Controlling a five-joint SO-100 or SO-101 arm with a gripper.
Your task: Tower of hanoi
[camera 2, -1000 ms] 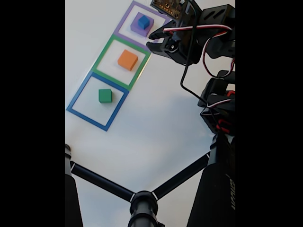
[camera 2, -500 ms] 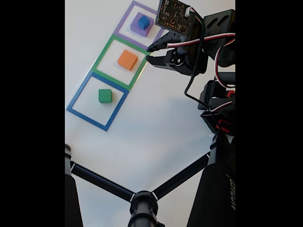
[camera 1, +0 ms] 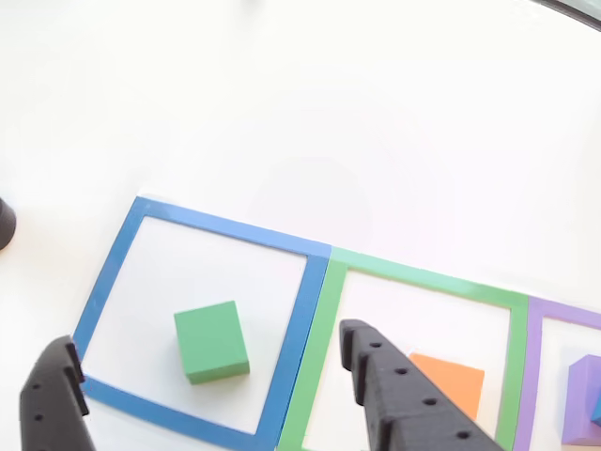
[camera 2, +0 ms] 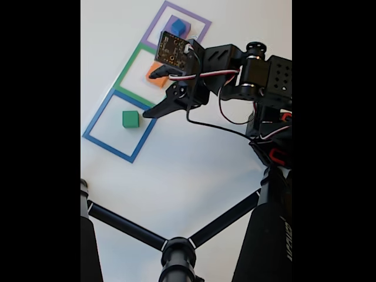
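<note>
- Other view, riding on the arm: the gripper [camera 1: 211,395] has its two black fingers spread wide, one finger [camera 1: 56,399] at the lower left edge, the other [camera 1: 404,399] at lower centre-right; nothing is between them but air and the table below; the green cube [camera 1: 212,341] sits inside the blue square [camera 1: 113,282], toward its lower half, lying in the gap between the fingers as seen from here; the orange cube [camera 1: 451,383] sits in the green square [camera 1: 423,277], partly hidden by the right-hand finger; a purple block [camera 1: 587,399] shows at the right edge inside the purple square [camera 1: 533,357], with a sliver of blue on it.
- Fixed view: the arm reaches over the row of squares, the gripper [camera 2: 154,94] open, its lower fingertip just beside the green cube [camera 2: 130,119] in the blue square [camera 2: 94,126]; the arm covers much of the orange cube [camera 2: 154,78]; the blue cube [camera 2: 178,27] rests on the purple block at the far end; a black tripod [camera 2: 176,247] stands in the foreground.
- Judged risks: the green cube looks like the target; a descent off-centre could let one fingertip land on its top or nudge it out of the blue square; the right-hand finger hangs close over the orange cube and might clip it; how high the gripper is above the table cannot be told.
</note>
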